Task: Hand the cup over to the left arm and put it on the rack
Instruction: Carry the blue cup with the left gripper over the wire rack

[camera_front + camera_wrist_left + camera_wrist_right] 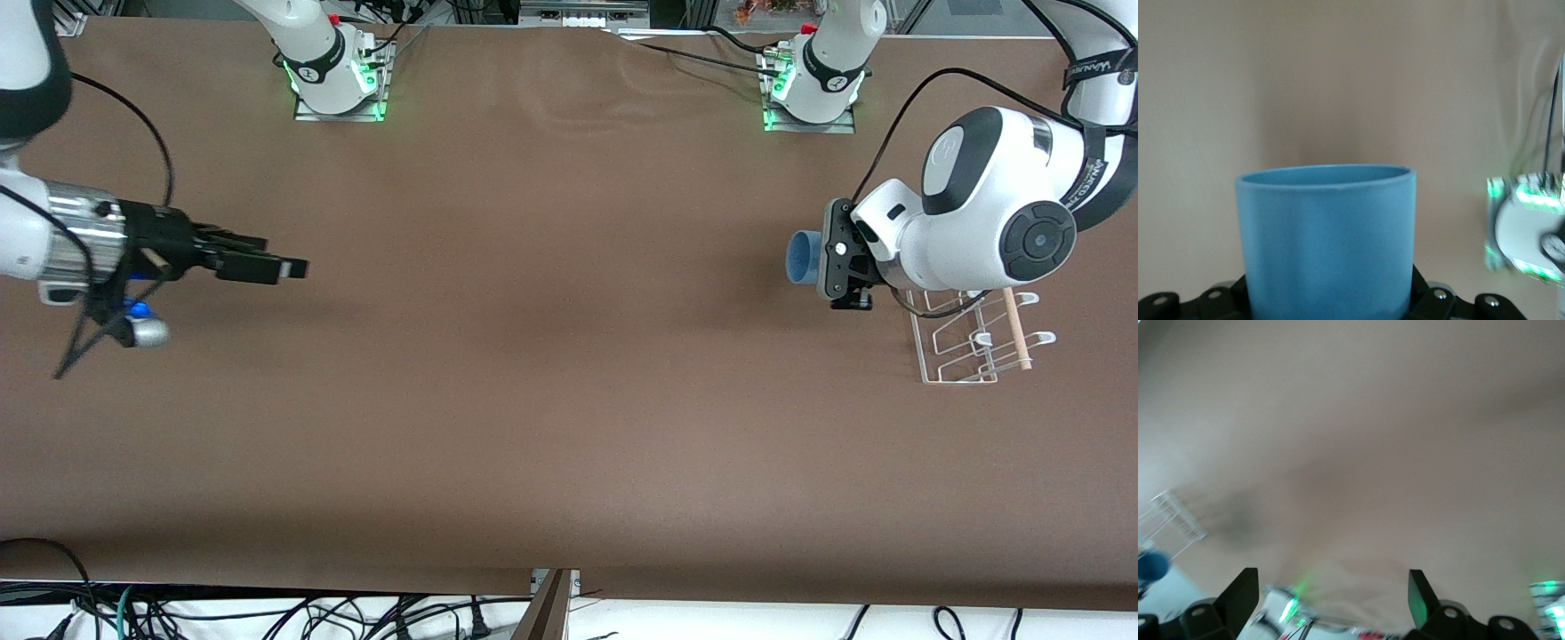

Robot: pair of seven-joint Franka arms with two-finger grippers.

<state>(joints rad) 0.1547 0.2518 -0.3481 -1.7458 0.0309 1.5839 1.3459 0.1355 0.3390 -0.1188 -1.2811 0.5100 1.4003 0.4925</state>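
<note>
The light blue cup (pixel 803 258) is held on its side in my left gripper (pixel 822 260), mouth pointing toward the right arm's end of the table. It is up in the air over the brown table, just beside the rack (pixel 965 351). In the left wrist view the cup (pixel 1328 240) fills the space between the black fingers. The rack is white coated wire with looped hooks and a thin wooden dowel (pixel 1016 329), partly hidden under the left arm. My right gripper (pixel 289 267) is open and empty over the table at the right arm's end, its fingers (pixel 1241 593) wide apart.
The two arm bases (pixel 338 71) (pixel 813 84) with green lights stand along the table's edge farthest from the front camera. A black cable (pixel 133 116) hangs by the right arm. The rack (pixel 1171 517) shows faintly in the right wrist view.
</note>
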